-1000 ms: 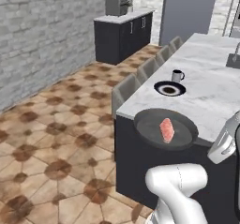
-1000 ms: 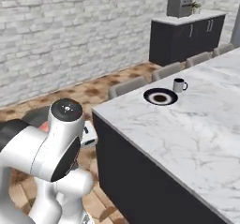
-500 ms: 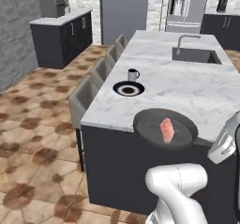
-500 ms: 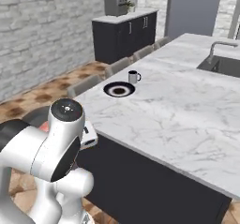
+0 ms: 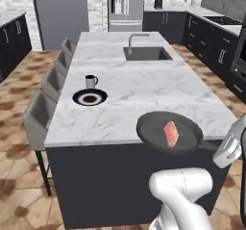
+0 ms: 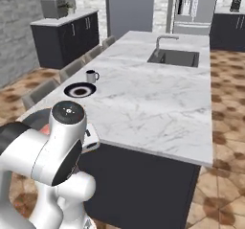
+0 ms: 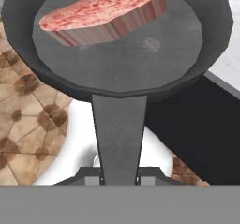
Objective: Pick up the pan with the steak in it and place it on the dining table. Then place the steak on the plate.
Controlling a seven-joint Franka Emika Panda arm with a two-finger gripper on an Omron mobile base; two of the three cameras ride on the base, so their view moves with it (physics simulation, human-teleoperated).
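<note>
1 pan (image 5: 168,133), 1 steak (image 5: 171,133), 1 plate (image 5: 90,97) and 1 mug (image 5: 90,81) are in sight, along with 4 grey stools (image 5: 42,113) lined along the left side of the dining table (image 5: 139,84).

1 steak lies inside the pan, a little off centre. The pan is held level in the air at the near edge of the dining table, its bowl overlapping the marble top in the left base view and its handle (image 7: 117,134) running back toward the arm. The plate's dark centre holds nothing; it sits on the dining table near the stool side, with the mug just beyond it. 1 inset sink (image 5: 146,54) with a faucet sits farther along the table.

From the hand view, the handle runs straight down into the gripper (image 7: 119,175), whose jaws are clamped on the handle's end, and the steak's marbled top is plain. From the right base view, the robot's own arm covers most of the pan, leaving a dark sliver (image 6: 36,119) beside the table's near corner, while the plate (image 6: 79,90) and mug (image 6: 91,76) stay clear.
</note>
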